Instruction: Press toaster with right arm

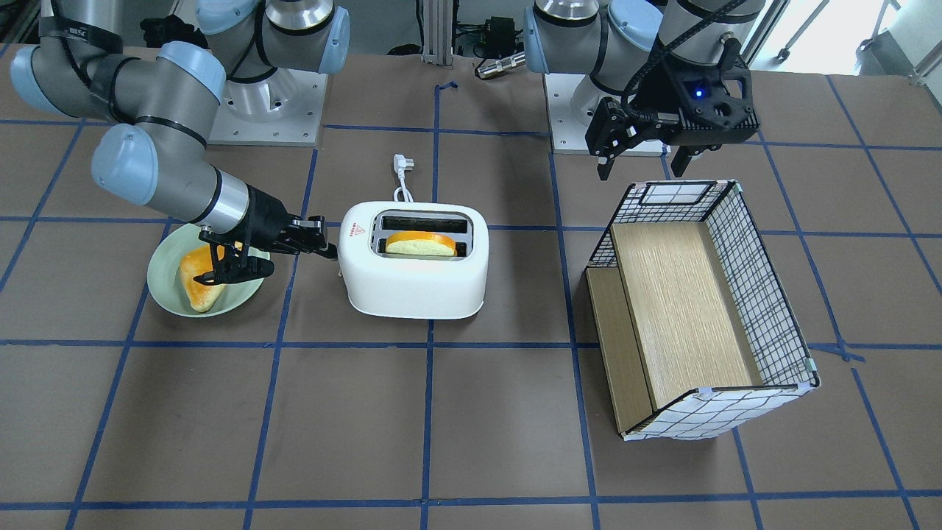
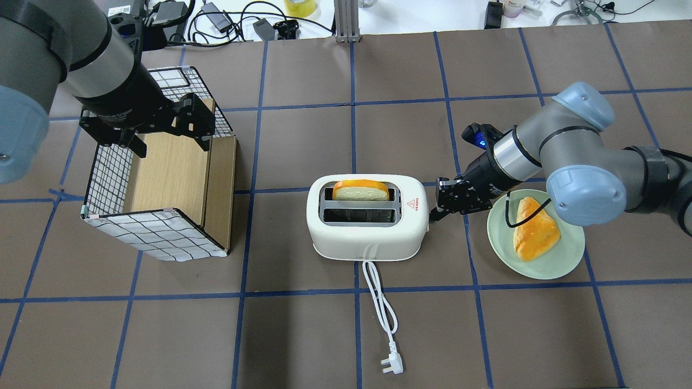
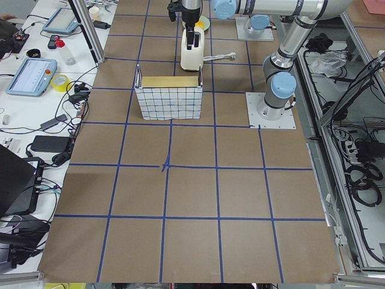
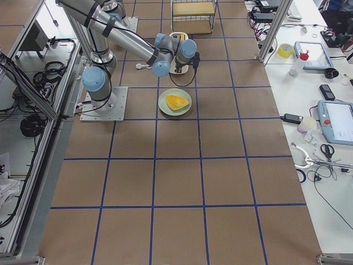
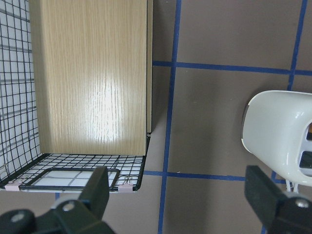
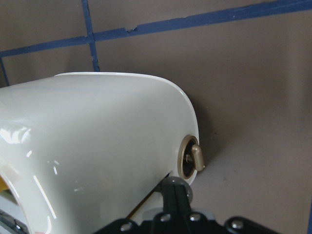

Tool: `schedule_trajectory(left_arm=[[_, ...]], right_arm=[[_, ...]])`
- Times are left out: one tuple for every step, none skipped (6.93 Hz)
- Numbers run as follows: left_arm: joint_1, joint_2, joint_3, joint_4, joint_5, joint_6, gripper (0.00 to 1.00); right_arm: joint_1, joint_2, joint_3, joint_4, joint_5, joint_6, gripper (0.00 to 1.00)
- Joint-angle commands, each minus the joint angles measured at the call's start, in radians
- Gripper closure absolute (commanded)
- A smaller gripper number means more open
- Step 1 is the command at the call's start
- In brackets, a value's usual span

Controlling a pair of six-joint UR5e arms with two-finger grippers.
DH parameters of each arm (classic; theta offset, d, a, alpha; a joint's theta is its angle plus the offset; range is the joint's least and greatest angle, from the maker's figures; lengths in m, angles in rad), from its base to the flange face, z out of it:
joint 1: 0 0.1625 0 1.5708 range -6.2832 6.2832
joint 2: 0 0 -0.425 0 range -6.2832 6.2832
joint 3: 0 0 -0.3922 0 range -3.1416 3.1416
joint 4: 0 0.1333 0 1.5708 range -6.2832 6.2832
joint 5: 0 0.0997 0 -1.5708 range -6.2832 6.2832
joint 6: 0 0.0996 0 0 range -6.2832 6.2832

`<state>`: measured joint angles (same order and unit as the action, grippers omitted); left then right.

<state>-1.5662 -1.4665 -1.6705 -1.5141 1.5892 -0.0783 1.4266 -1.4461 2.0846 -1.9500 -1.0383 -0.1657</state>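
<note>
- The toaster point(image 2: 367, 227), a glossy white plastic shell with rounded corners and two long slots, stood mid-table between the checked box point(image 2: 157, 237) and the plate point(image 2: 567, 259).
- A slice of bread point(image 2: 360, 190), pale with an orange-brown crust, sat upright in the slot farther from the robot.
- A small bronze-coloured round knob point(image 6: 191, 158) marked the toaster's curved end.
- The right arm point(image 2: 578, 162), grey metal with light-blue caps, reached low over the plate. The right gripper point(image 2: 433, 215) had its black fingers clenched together, and their tips were at the toaster's end.
- The left gripper point(image 5: 180, 195) hung above the box's rim with its jaws spread wide and nothing between them.
- The box had black-and-white grid fabric walls and smooth wood-grain panels inside.
- A wedge of golden bread point(image 2: 535, 235) lay on the shallow, pale green round plate.
- A white cord point(image 2: 378, 302) looped from the toaster to its plug point(image 2: 392, 366) on the matte brown table point(image 2: 303, 335), which was taped in a blue grid.
</note>
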Motion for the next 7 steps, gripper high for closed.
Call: schedule_trajectory(left_arm=[[0.0,0.0,0.0,0.0,0.0,0.0,0.0],[0.0,0.0,0.0,0.0,0.0,0.0,0.0],[0.0,0.0,0.0,0.0,0.0,0.0,0.0],[0.0,0.0,0.0,0.0,-0.002,0.0,0.0],[0.0,0.0,0.0,0.0,0.0,0.0,0.0],[0.0,0.0,0.0,0.0,0.0,0.0,0.0],[0.0,0.0,0.0,0.0,0.0,0.0,0.0]], right_arm=[[0.0,0.0,0.0,-0.001,0.0,0.0,1.0],[0.0,0.0,-0.001,-0.003,0.001,0.005,1.0],[0.0,-0.005,-0.009,-0.003,-0.015,0.018,1.0],[0.0,-0.013,-0.018,-0.001,-0.014,0.043,1.0],[0.0,-0.014,-0.034,0.0,-0.016,0.052,1.0],[0.002,-0.014,-0.079,0.017,-0.025,0.066,1.0],[0.003,-0.017,-0.116,0.049,-0.046,0.086,1.0]])
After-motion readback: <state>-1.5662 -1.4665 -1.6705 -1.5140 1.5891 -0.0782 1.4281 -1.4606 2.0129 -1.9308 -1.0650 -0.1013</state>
